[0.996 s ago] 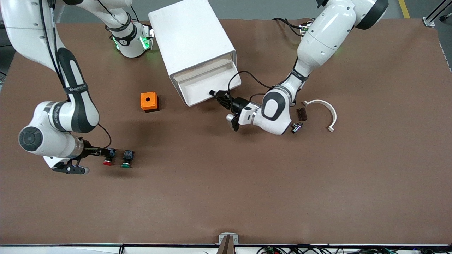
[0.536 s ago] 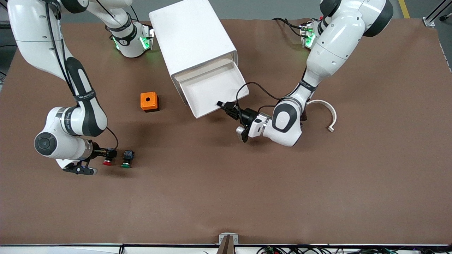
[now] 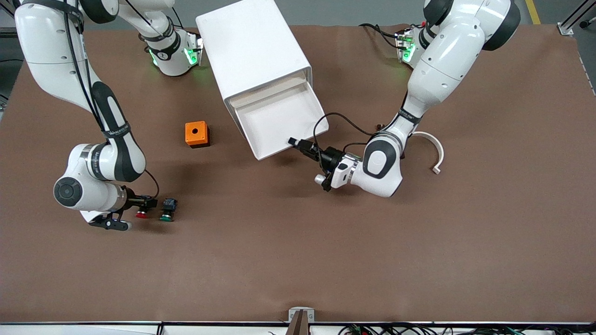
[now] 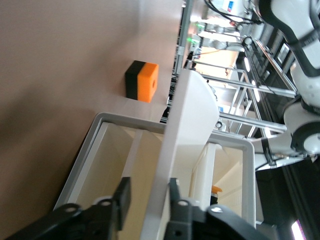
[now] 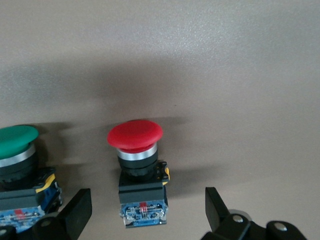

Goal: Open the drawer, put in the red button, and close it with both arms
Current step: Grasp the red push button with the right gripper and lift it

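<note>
The white cabinet point(image 3: 251, 51) stands at the table's back middle. Its top drawer point(image 3: 279, 122) is pulled out, with an orange and black object inside. My left gripper point(image 3: 296, 143) is at the drawer's front corner; in the left wrist view the open gripper point(image 4: 148, 200) straddles the drawer's front wall point(image 4: 172, 150), one finger inside and one outside. The red button point(image 3: 141, 214) lies on the table toward the right arm's end. My right gripper point(image 3: 145, 203) is low at it. In the right wrist view its open fingers point(image 5: 75, 212) flank the red button's point(image 5: 136, 136) block body with gaps on both sides.
A green-capped button point(image 3: 166, 210) lies right beside the red one and shows in the right wrist view point(image 5: 17, 145). An orange box point(image 3: 196, 134) sits beside the cabinet, toward the right arm's end. A white curved piece point(image 3: 432, 138) lies toward the left arm's end.
The left gripper has drawn the top drawer farther out toward the front camera. The right arm has shifted closer to the red button, its gripper coming down.
</note>
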Robot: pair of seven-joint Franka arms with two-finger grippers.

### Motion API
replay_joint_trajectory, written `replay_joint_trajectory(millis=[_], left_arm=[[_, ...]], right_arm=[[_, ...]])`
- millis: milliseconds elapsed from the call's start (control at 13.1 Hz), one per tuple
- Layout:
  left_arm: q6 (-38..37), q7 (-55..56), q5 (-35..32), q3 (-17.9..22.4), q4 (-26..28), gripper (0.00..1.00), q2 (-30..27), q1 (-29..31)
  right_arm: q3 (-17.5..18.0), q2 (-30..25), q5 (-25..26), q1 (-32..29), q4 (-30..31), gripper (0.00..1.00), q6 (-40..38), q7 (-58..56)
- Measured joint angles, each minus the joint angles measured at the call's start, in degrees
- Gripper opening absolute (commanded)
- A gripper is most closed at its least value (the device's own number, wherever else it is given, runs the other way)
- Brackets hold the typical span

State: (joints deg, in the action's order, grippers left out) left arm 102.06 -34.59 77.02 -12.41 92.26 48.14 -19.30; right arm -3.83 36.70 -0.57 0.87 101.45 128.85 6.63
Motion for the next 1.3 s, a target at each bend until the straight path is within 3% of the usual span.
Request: replay_joint_trajectory(millis=[230, 613, 1073, 1302], left_arm=[[0.18, 8.27, -3.81, 0.28, -0.49, 1.00, 0.00, 1.28], [-0.67, 26.72, -17.08, 0.18, -5.96, 1.00, -1.67, 5.76], [-6.93, 34.24, -39.58, 0.18, -14.37, 1.00, -3.79, 13.23], [-6.96, 34.32, -48.89, 0.13, -15.93, 1.00, -4.18, 13.98]], right_arm=[[-0.04, 0.08, 0.00, -0.05, 0.11, 0.64, 0.00, 0.03], [-0.09, 0.09, 0.00, -0.17, 0.12, 0.29, 0.02, 0.16], [-0.06, -0.12, -0.01, -0.15, -0.13, 0.27, -1.02, 0.26], [0.03, -3.49, -0.01, 0.12, -1.83, 0.27, -9.77, 0.85]])
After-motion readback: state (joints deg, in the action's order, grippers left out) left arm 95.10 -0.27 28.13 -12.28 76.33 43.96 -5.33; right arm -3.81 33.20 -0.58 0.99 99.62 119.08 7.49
